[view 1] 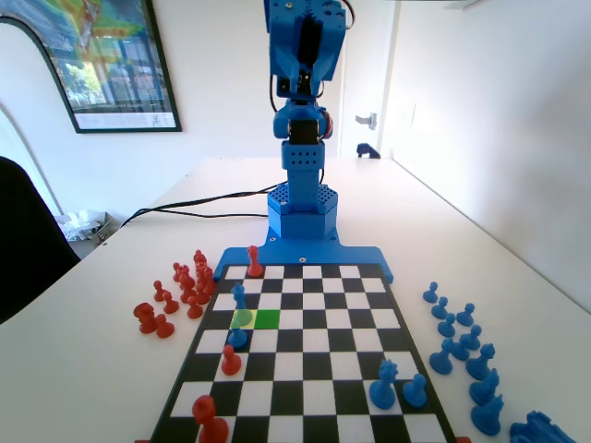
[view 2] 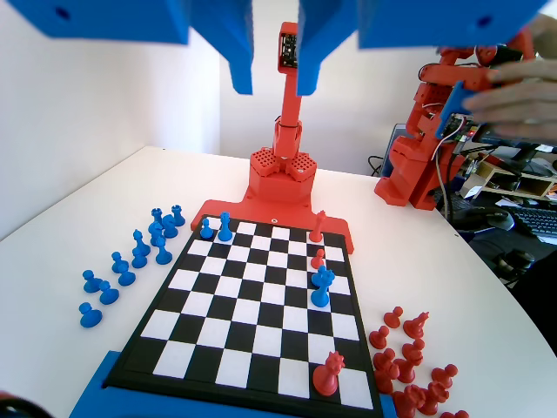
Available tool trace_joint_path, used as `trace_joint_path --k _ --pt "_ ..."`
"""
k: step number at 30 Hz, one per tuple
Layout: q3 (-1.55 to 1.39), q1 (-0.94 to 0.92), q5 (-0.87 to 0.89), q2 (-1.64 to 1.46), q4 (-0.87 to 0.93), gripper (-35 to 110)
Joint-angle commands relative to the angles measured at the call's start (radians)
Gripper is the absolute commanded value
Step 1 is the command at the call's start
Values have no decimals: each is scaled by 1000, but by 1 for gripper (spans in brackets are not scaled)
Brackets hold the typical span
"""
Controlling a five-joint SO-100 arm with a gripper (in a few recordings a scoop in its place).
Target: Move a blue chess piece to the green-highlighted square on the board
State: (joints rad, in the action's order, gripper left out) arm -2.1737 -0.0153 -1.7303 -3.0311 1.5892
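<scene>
The jaws hang high above the board, parted with clear air between them and holding nothing. In the fixed view the blue arm stands upright at the board's far edge, well clear of every piece. So the approach step has not begun in earnest; the reach comes first.

The blue chess piece, slender with a round knob, stands near the board's left edge in the fixed view, on the square just beyond the paler yellow-green square. The green-highlighted square lies diagonally next to it, one column toward the board's middle. A squat blue pawn sits just nearer the camera than the yellow-green square, and a red pawn nearer still.

The next move calls for lowering the parted jaws over the slender piece's knob, straddling the stem without brushing the pawn, then closing, lifting and shifting it a short way onto the green.
</scene>
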Motion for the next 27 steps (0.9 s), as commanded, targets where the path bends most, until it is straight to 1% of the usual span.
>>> trace_joint_path --k 1,5,14,20,23,27 --pt "-6 -5 -12 -23 -15 9" --pt "-6 -5 -12 -23 -15 9" --pt "-6 -5 -12 -23 -15 26" --pt "-6 -12 -12 -23 -15 25" --pt "-6 -12 -12 -23 -15 19" --pt "-6 -9 -14 -23 -15 3"
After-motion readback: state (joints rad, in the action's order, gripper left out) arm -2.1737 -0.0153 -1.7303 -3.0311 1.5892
